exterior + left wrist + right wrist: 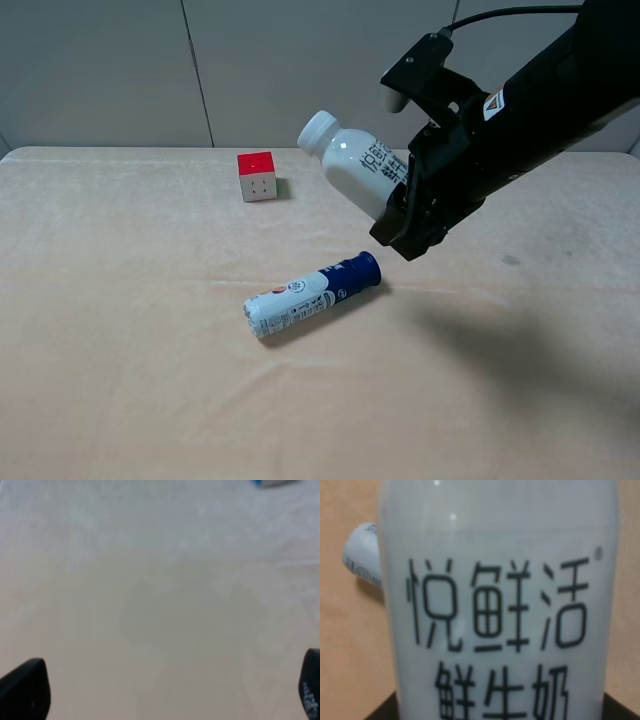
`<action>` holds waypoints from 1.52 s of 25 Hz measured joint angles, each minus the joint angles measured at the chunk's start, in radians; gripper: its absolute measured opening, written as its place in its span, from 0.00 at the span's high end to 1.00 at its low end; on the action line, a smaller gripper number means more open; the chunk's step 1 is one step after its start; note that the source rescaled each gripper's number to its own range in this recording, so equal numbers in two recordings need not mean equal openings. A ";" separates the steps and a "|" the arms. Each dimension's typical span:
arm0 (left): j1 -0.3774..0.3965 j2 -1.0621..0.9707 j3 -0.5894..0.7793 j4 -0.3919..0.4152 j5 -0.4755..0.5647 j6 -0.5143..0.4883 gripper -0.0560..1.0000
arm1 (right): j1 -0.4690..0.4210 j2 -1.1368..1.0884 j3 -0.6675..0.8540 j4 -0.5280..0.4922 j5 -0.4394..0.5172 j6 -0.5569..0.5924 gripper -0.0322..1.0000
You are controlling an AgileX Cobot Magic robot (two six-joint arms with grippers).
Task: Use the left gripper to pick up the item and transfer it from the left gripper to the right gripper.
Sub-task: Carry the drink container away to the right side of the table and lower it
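The item, a white bottle [350, 160] with a white cap and black lettering, is held tilted in the air, cap pointing up and left. My right gripper [402, 205] is shut on its lower end, above the table. In the right wrist view the bottle [500, 605] fills the frame, with dark fingers [382, 711] at its sides. My left gripper [165, 692] is open and empty over bare cloth; only its two fingertips [25, 690] show, far apart. The left arm is out of the exterior high view.
A blue-and-white tube [312, 293] lies on the beige tablecloth [120, 330] below the held bottle; its edge shows in the right wrist view. A red-topped cube [257, 176] stands at the back left. A grey wall lies behind the table.
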 joint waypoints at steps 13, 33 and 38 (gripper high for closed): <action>0.000 0.000 0.017 0.015 -0.023 -0.053 0.00 | 0.000 0.000 0.000 0.002 0.000 0.000 0.95; 0.000 0.000 0.017 0.015 -0.024 -0.053 0.00 | -0.226 0.008 -0.142 -0.136 0.140 0.342 0.95; 0.000 0.000 0.017 0.015 -0.024 -0.053 0.01 | -0.388 0.013 -0.142 -0.139 0.161 0.384 0.95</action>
